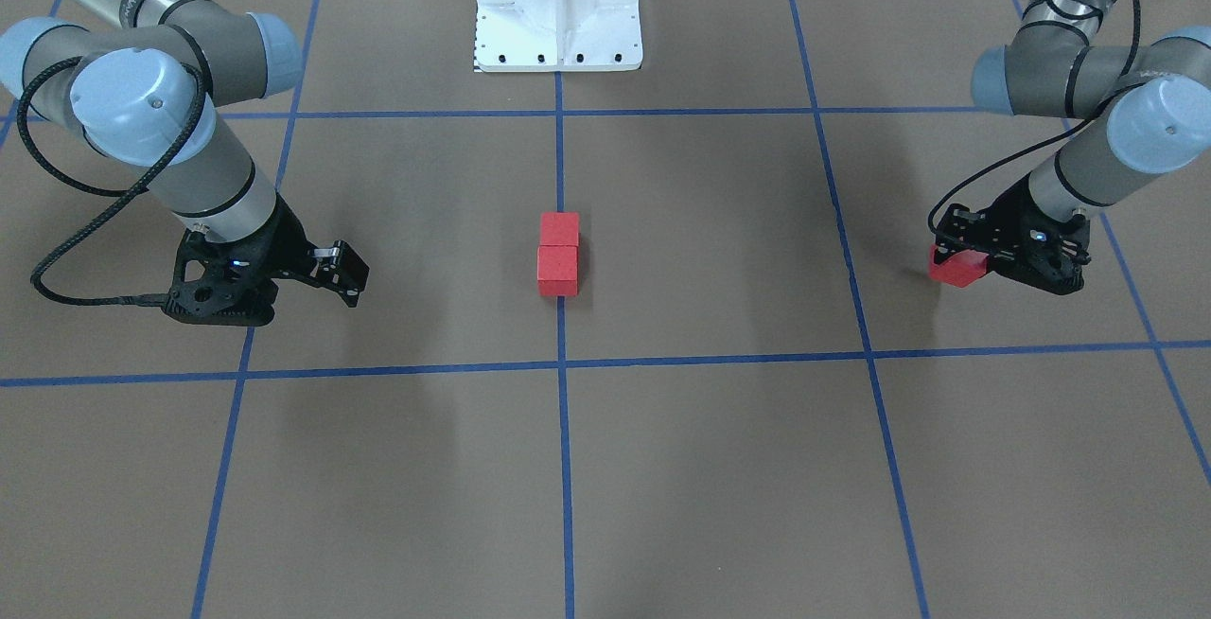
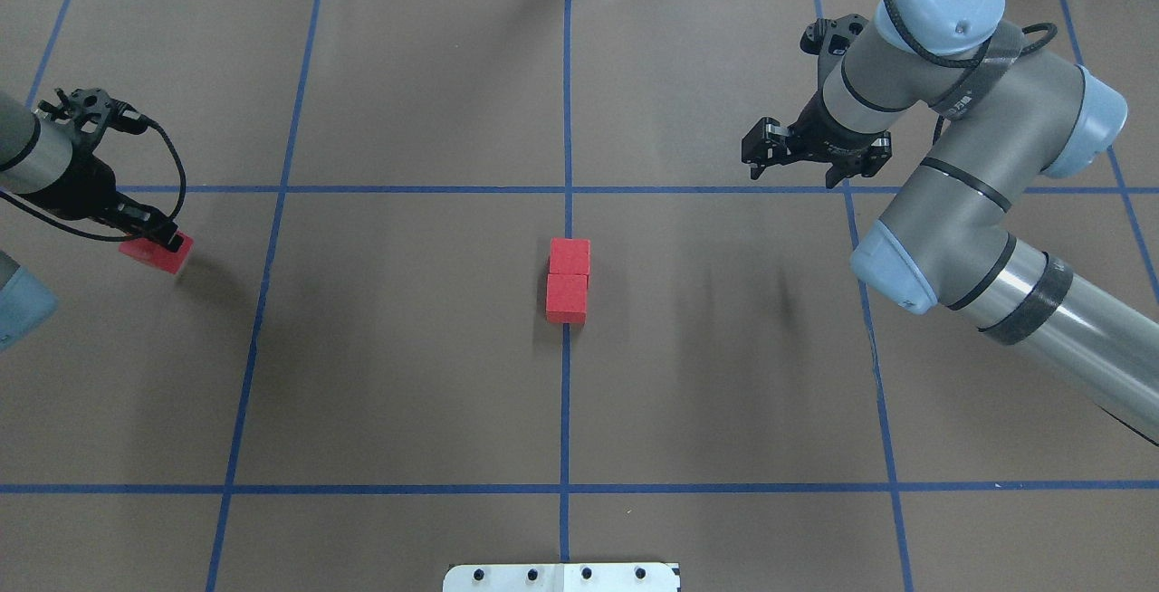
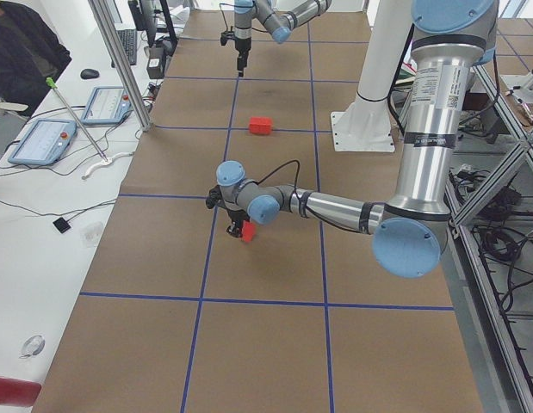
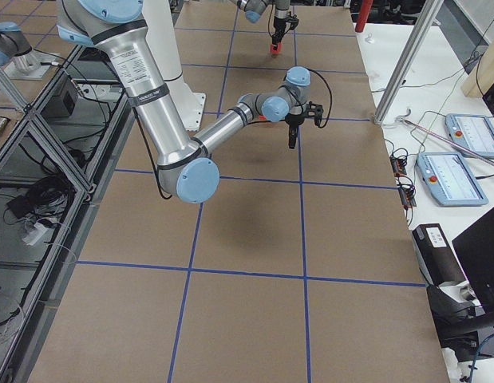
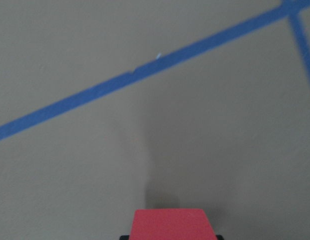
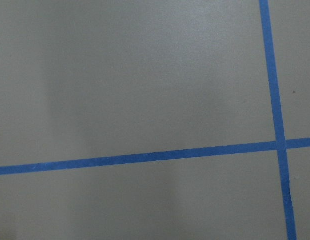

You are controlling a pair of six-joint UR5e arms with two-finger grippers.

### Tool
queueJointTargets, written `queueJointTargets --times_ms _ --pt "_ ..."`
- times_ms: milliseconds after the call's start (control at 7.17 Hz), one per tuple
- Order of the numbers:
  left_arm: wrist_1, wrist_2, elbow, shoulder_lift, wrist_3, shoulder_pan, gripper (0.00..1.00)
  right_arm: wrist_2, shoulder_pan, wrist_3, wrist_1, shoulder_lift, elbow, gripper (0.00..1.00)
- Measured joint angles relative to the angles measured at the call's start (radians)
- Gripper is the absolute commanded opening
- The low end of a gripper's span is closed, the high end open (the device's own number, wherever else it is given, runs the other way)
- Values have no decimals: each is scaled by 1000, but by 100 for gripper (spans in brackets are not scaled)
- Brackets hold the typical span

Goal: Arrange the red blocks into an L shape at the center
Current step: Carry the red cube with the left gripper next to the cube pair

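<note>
1. Progress stood at roughly two thirds by our reckoning: two of the red blocks (image 2: 568, 280) lay at the center (image 2: 489, 302), touching face to face on the blue tape line (image 2: 566, 393).
2. We found the third block (image 2: 161, 257) well apart from that pair, far out on the robot's left, just beside a cross line of the grid. The left gripper (image 2: 156, 246) was clamped on it. A shadow thrown beside the cube suggested to us that it hung clear of the surface, though we could not be sure.
3. We saw the right gripper (image 2: 790, 167) over the right-hand grid crossing, its fingers apart and nothing between them. Its wrist view showed only tape and bare brown surface.
4. What was left, as we judged it, was to carry the third block to the center and set it against the side of one end block, so that a short leg turned off the row.
5. The pair's long axis ran along the tape line, from the robot's side toward the far edge. The farther block sat a shade toward the robot's right.
6. The held cube had no long axis of its own. In the overhead view its faces looked skewed to the grid, so we expected it would need squaring.
</note>
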Motion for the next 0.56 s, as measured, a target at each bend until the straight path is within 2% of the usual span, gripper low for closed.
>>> queueJointTargets --times_ms 558 --pt "54 -9 -46 -99 -179 70 0 -1 0 -1 0 2 0 99"
